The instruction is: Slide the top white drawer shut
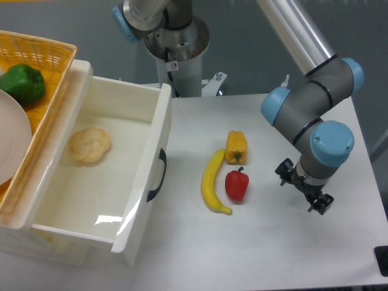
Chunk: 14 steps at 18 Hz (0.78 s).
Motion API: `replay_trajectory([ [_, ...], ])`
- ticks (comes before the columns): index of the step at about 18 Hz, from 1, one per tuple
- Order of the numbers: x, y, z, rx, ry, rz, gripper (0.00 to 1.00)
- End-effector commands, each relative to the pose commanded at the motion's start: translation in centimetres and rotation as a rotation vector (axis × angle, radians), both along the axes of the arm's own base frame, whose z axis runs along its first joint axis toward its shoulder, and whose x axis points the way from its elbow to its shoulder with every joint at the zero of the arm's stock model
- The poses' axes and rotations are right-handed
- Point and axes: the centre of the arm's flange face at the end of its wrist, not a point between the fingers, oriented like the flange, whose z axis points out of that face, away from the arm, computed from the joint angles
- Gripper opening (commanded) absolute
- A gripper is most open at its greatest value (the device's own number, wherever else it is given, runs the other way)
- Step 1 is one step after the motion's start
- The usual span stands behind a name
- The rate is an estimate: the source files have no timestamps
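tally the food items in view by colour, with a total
Yellow: 2, the banana and the yellow pepper on the table
Red: 1, the red pepper beside the banana
Green: 1, the green pepper in the wicker basket
Tan: 1, the bread roll inside the open top white drawer
Total: 5

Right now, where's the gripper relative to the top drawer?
The gripper is at the right of the table, well clear of the open top white drawer on the left, with the banana and peppers between them.
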Motion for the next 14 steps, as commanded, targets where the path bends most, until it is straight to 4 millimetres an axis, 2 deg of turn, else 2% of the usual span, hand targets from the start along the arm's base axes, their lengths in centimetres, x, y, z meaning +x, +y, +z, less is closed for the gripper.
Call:
replay_trajectory([
  [9, 1.4, 0.3, -0.7, -0.019, -0.013, -0.011, 1.0],
  [14, 1.7, -0.1, 0.3, -0.041, 0.011, -0.01, 1.0],
])
